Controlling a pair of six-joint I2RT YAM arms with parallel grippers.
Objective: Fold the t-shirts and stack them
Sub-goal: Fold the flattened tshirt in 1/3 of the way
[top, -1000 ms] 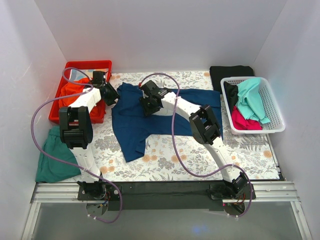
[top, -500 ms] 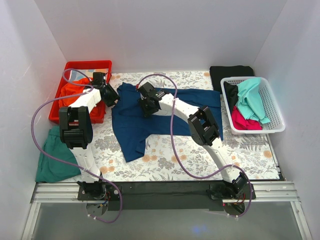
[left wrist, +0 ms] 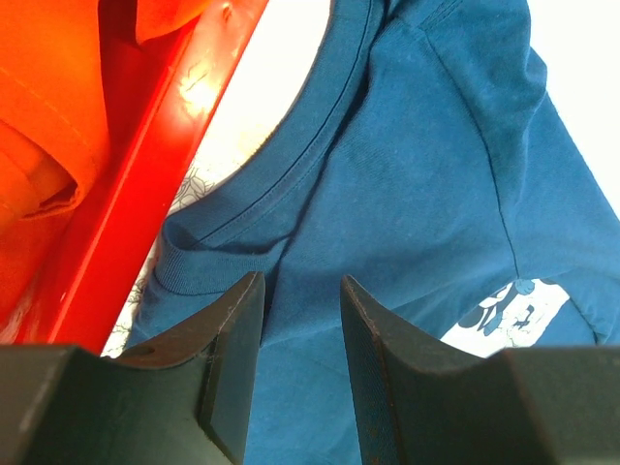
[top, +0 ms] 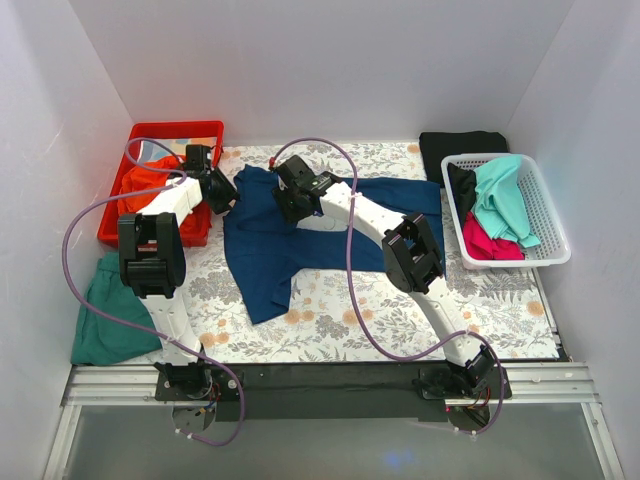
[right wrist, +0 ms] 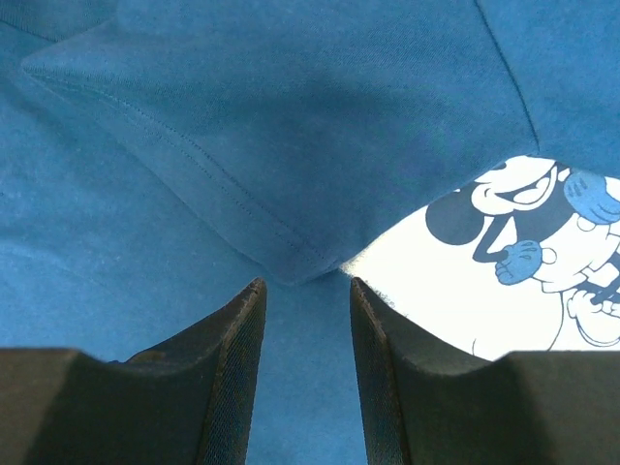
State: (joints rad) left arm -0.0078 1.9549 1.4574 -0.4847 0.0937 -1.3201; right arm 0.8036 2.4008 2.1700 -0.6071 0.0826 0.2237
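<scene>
Fingers (left wrist: 231, 373) of the left gripper (left wrist: 300, 283) sit a little apart by the collar (left wrist: 291, 165) of the navy t-shirt (top: 262, 262) (cartoon mouse (right wrist: 528, 247) on it), which lies spread on the flowery table (top: 330, 322). The right gripper (right wrist: 304, 283) has the same small gap at a hem, holding nothing.

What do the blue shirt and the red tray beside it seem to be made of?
The blue shirt looks like soft matte knit cotton: ribbed collar, stitched seams, wrinkles. The red tray is probably hard glossy plastic: it shows bright glare.
</scene>
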